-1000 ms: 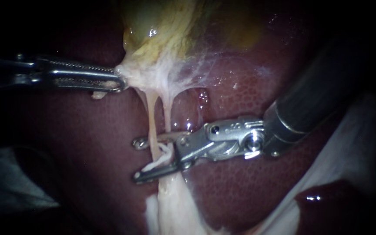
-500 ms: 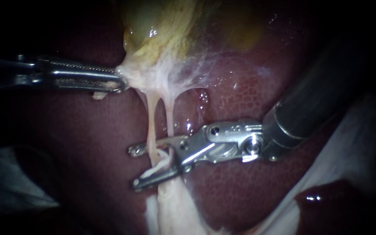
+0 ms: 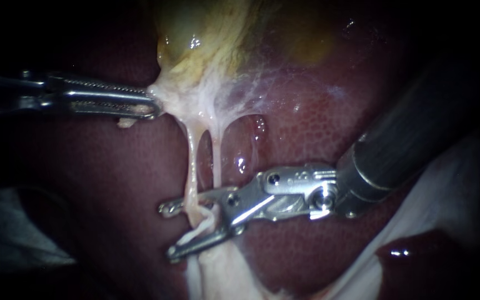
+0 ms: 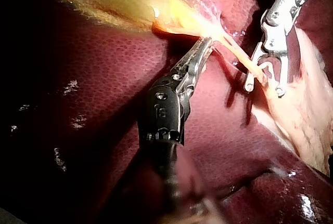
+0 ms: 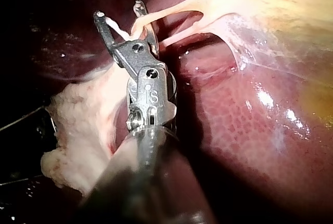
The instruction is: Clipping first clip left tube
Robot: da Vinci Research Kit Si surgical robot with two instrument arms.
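Our right instrument holds its jaws spread astride the left tube, which runs crosswise between them. Our left instrument pinches the gallbladder taut.

The dark maroon liver is showing a fine, paler honeycomb mottling. The glistening yellow-green gallbladder is fading into cream-white strands, and the thin left tube is looking pale cream. The lumpy fatty tissue is showing whitish-pink. The right instrument is gleaming silver ahead of its black shaft.
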